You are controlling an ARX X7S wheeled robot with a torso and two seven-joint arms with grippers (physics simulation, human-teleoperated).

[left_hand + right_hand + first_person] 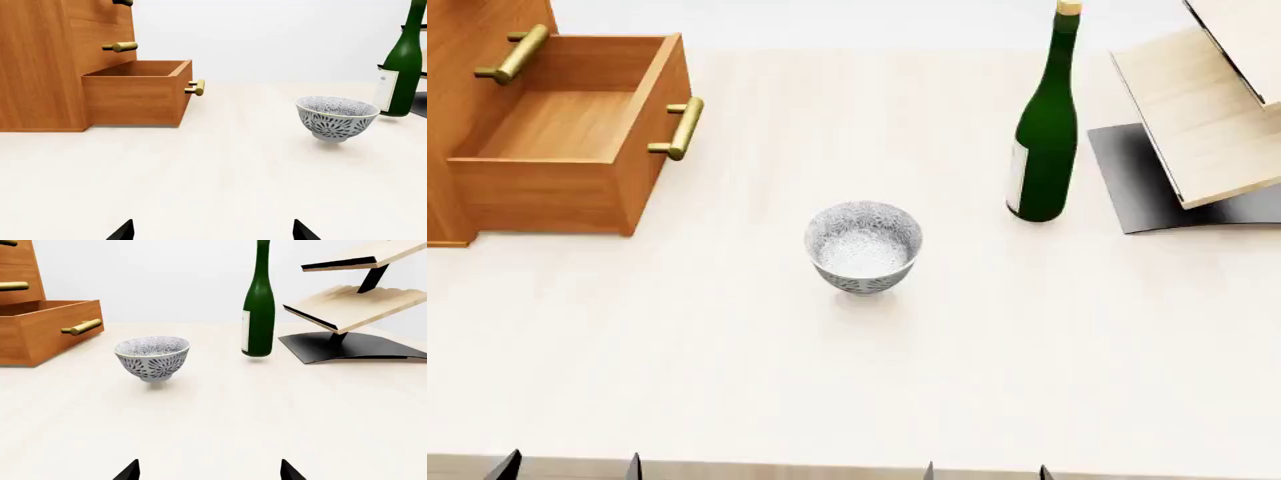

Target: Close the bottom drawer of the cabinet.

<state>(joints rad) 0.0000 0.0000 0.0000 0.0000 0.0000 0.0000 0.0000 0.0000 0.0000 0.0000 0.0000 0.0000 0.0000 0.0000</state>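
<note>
The bottom drawer (561,140) is seen pulled well out of the cabinet (467,60) at the far left of the table (827,400), its open box empty and its brass handle (681,128) facing toward the middle of the table. It is judged to be a stiff wooden box that slides on its runners, so little force should be needed, and no grasp at all: a flat push against the drawer front, near the handle and square to the slide, should send it home, whereas a push at one corner might make it bind. The brass bar is likely smooth and could let a fingertip slip off. A patterned bowl (864,246) stands well apart from the drawer, and a green bottle (1045,130) and a pale wooden rack (1214,110) stand further right. The left gripper (212,231) and the right gripper (208,471) are held low at the near edge, well apart from the drawer; on each, only two dark fingertips show, spread wide with nothing between them.
</note>
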